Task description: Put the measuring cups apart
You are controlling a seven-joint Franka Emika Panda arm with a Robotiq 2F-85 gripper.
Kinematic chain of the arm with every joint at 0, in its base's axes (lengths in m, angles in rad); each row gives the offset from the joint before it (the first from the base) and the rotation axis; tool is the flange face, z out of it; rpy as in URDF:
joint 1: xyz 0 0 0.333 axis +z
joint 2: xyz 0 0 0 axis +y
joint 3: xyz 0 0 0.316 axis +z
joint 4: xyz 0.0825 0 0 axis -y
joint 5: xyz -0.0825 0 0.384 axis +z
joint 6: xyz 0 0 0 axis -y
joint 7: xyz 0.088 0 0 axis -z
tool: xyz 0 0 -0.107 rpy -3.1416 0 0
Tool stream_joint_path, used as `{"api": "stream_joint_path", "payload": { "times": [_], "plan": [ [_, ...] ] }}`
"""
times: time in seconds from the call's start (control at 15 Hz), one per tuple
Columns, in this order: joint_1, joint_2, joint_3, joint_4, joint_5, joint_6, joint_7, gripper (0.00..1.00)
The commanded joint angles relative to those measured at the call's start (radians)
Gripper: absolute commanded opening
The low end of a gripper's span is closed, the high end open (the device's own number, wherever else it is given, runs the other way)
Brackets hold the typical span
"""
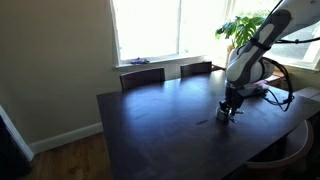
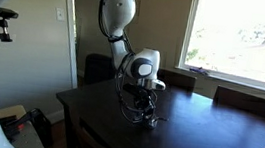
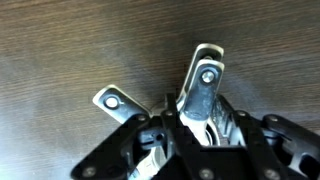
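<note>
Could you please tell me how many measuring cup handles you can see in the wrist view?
3. The left handle lies over the table; the two stacked right handles are at the gripper. Further cups may be hidden beneath it.

The white arm [image 1: 252,48] leans over the dark desk [image 1: 150,125], hand [image 1: 230,110] low over the surface, grip too tiny to make out. Two chairs [image 1: 142,77] and a plant [image 1: 243,27] sit behind.

Both exterior views are facing the dark table [image 1: 150,125] [image 2: 216,134] from afar, sharing its top; the wrist view is looking closely down at it.
</note>
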Motion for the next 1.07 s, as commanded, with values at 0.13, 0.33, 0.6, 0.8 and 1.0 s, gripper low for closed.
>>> {"api": "stream_joint_path", "payload": {
  "times": [0.13,0.33,0.6,0.8,1.0],
  "plan": [
    [0.003,-0.049,-0.003,-0.038,-0.018,-0.023,-0.012,0.19],
    [-0.002,-0.050,0.001,-0.034,-0.015,-0.034,-0.019,0.12],
    [-0.011,-0.081,0.010,-0.055,-0.013,-0.009,-0.042,0.14],
    [-0.030,-0.126,0.033,-0.080,0.001,0.001,-0.083,0.14],
    [-0.043,-0.174,0.059,-0.107,0.010,-0.003,-0.121,0.13]
  ]
}}
